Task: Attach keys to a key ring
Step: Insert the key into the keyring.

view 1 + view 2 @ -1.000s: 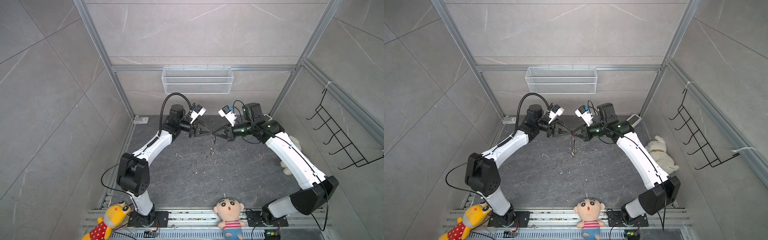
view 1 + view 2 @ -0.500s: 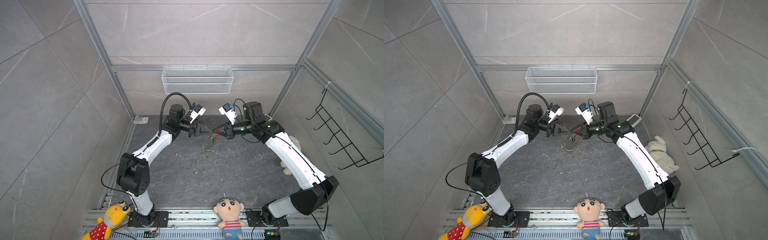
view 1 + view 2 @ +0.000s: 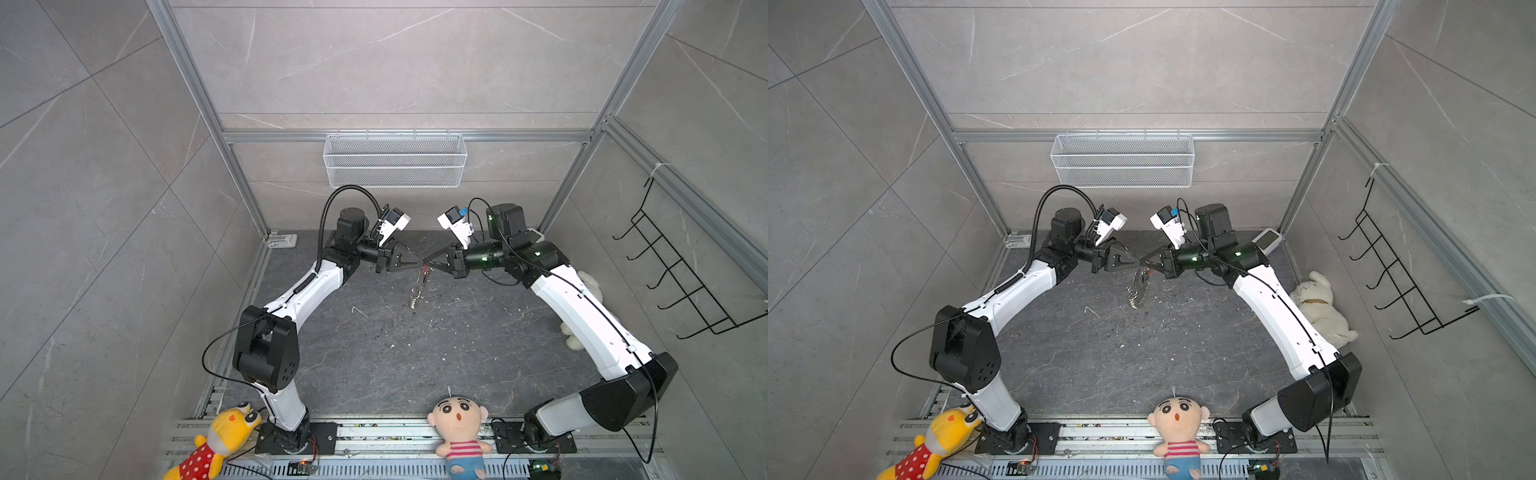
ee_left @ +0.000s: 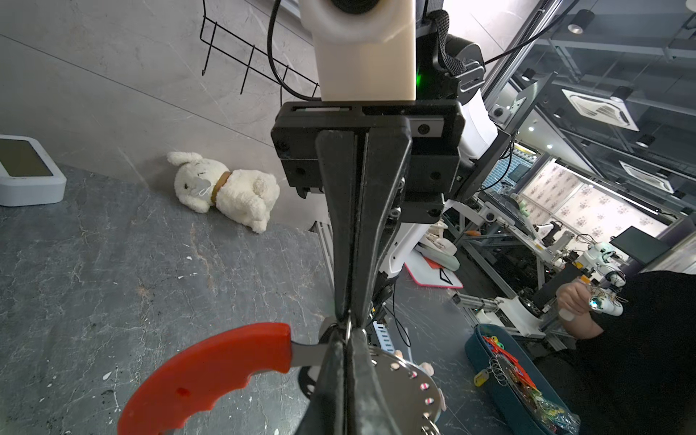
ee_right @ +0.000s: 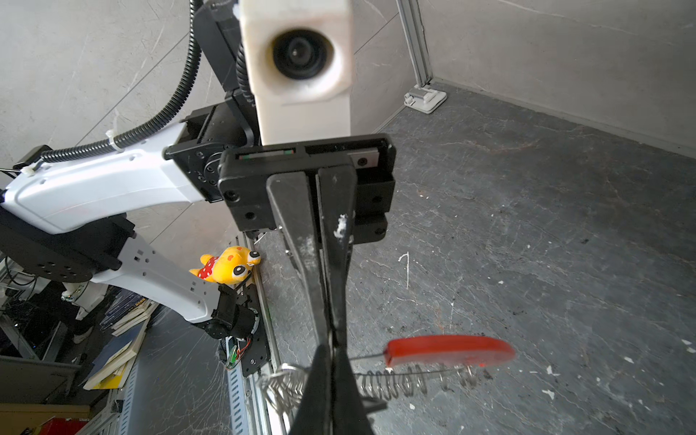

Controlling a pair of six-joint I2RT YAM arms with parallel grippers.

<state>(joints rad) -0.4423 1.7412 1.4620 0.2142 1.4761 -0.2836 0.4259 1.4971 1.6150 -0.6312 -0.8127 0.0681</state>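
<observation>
While both arms reach in and meet tip to tip, your left end effector [image 3: 419,262] is clenched: the left wrist view shows its fingers [image 4: 339,376] pressed flat together, and they pinch the top of the key ring [image 3: 417,286]. Right beside that arm's base, a yellow plush toy [image 3: 220,440] lies at the tabletop's [image 3: 374,353] near edge.

The key ring hangs straight down from the two tips in both top views, clear of the tabletop. Its red strip [image 4: 211,369] curves away to one side of your left fingers, and its silver rings [image 5: 395,382] trail beside the right ones.

Your right end effector [image 3: 430,263] is clenched too, nose to nose with the left. The ring's thin metal band runs into its closed fingers [image 5: 324,391] in the right wrist view. A white plush dog [image 3: 1316,307] lies well beyond that arm, against the wall.
</observation>
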